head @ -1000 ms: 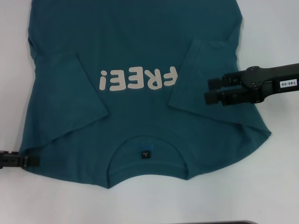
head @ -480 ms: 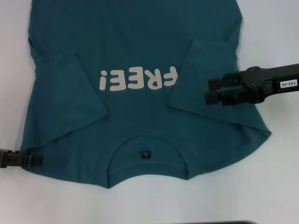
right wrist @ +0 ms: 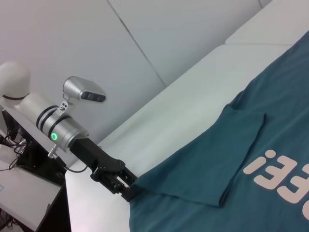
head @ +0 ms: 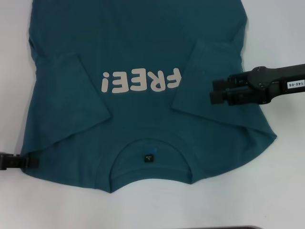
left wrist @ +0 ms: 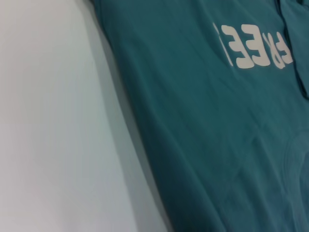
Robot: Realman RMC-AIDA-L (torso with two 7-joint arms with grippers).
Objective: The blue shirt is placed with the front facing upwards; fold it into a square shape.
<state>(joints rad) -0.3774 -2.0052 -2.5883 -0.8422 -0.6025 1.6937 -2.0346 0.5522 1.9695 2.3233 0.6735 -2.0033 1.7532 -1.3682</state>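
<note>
Your blue shirt [head: 143,95] lies flat on the white table [head: 286,191], lettering up, both sleeves already folded in over the chest; the body folds toward a square are still to do. Left gripper [head: 29,162] sits at the near left shoulder corner, still open and starting to close, not yet pinching the cloth. Right gripper [head: 215,91] hovers over the right sleeve, fingers slightly apart, holding nothing.

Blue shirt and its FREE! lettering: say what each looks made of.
The blue shirt looks like soft matte knit cloth, probably cotton: it creases and drapes, with a ribbed collar. The lettering looks like a flat cream print lying on the fabric; whether ink or vinyl cannot be told.
</note>
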